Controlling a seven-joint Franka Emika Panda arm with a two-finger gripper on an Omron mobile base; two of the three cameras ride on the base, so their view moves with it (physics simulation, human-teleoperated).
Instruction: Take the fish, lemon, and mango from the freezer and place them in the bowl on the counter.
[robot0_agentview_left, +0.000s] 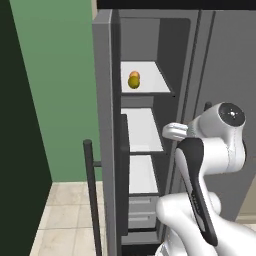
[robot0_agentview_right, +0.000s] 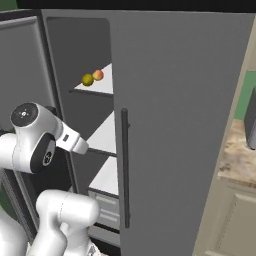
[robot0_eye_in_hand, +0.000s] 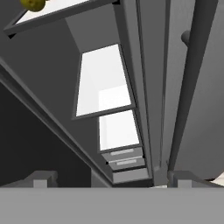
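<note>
Spreading fingertips (robot0_eye_in_hand: 41, 179) wide, gripper (robot0_eye_in_hand: 109, 181) holding nothing, aimed into open freezer (robot0_agentview_left: 142, 130), likely lining up reach toward top shelf (robot0_agentview_left: 150, 82). Lemon (robot0_agentview_left: 133, 83) and mango (robot0_agentview_left: 134, 75) touching there, near shelf front; both round, no clear long axis. Fish too hidden to place.

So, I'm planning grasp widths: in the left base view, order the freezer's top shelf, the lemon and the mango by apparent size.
1. Top shelf, by far the largest.
2 and 3. Lemon and mango: alike; the lemon partly hides the mango, so no ranking.
</note>
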